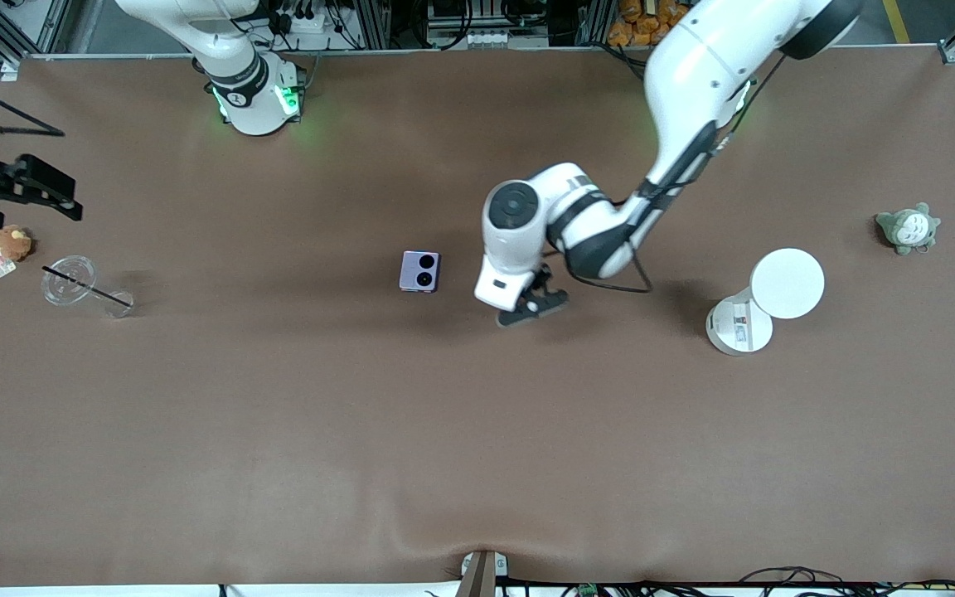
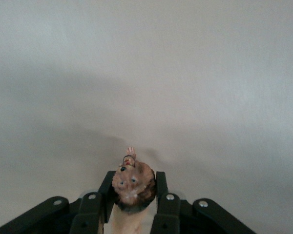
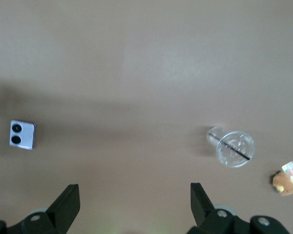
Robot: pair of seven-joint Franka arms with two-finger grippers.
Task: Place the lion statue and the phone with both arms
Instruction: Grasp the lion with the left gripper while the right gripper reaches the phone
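My left gripper (image 1: 532, 305) is low over the middle of the table, a short way from the phone (image 1: 419, 271) toward the left arm's end. In the left wrist view the left gripper (image 2: 133, 176) is shut on the lion statue (image 2: 134, 189), a small brown-orange figurine whose head sticks out between the fingers. The lavender phone lies flat with its two black camera circles up, and it also shows in the right wrist view (image 3: 23, 135). My right gripper (image 1: 46, 186) hangs high over the right arm's end of the table; in its own view the right gripper (image 3: 134, 190) is open wide and empty.
A clear plastic cup with a black straw (image 1: 71, 282) stands upright beside a round brown plush with a tag (image 1: 12, 243) at the right arm's end. A white round-topped object (image 1: 786, 283) and a grey-green plush (image 1: 907, 228) sit toward the left arm's end.
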